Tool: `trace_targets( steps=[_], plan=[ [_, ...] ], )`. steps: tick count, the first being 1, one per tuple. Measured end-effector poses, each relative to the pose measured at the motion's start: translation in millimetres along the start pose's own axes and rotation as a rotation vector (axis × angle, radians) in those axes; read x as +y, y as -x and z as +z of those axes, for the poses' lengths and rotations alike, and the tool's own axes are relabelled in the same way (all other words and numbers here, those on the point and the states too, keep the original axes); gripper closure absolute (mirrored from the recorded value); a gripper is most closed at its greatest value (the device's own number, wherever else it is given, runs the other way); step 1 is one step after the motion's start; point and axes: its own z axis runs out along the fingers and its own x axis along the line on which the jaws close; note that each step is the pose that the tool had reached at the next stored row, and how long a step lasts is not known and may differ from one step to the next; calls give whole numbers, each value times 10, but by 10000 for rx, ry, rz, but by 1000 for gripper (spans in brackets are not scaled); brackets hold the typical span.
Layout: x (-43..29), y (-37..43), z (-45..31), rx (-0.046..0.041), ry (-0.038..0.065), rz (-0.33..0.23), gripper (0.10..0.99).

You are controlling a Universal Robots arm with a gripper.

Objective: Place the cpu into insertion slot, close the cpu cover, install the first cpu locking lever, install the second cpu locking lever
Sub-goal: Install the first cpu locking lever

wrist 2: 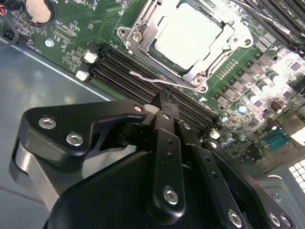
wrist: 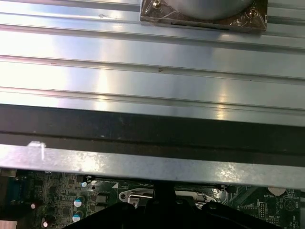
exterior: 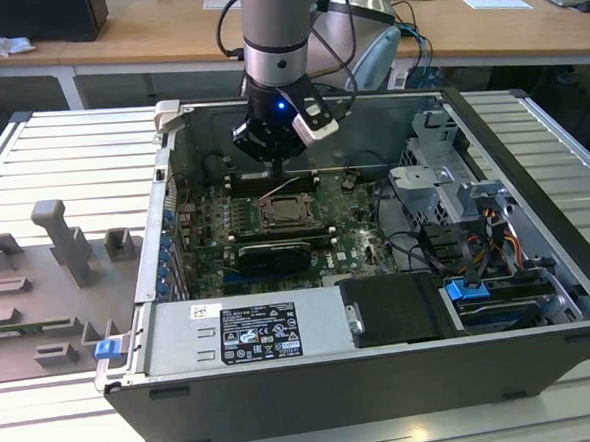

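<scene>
Pincer [wrist 2: 164, 100] hung pressed together over the memory slots [wrist 2: 119, 67], just beside the insertion slot [wrist 2: 129, 33]. The cpu [wrist 2: 189, 34] lay seated there, framed by the cpu cover [wrist 2: 228, 34].

A ribbed silver aluminium tabletop [exterior: 60, 145] spread across the exterior view, its slats catching soft light. A long pale wooden desk [exterior: 153, 34] ran along the top edge, with a black box [exterior: 37, 16] at upper left and white papers [exterior: 497, 1] at upper right.
</scene>
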Motion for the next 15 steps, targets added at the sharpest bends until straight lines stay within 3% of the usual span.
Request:
trace_targets(
  steps=[15],
  plan=[
    [-5,35,24,0,1,-1,980]
  ],
)
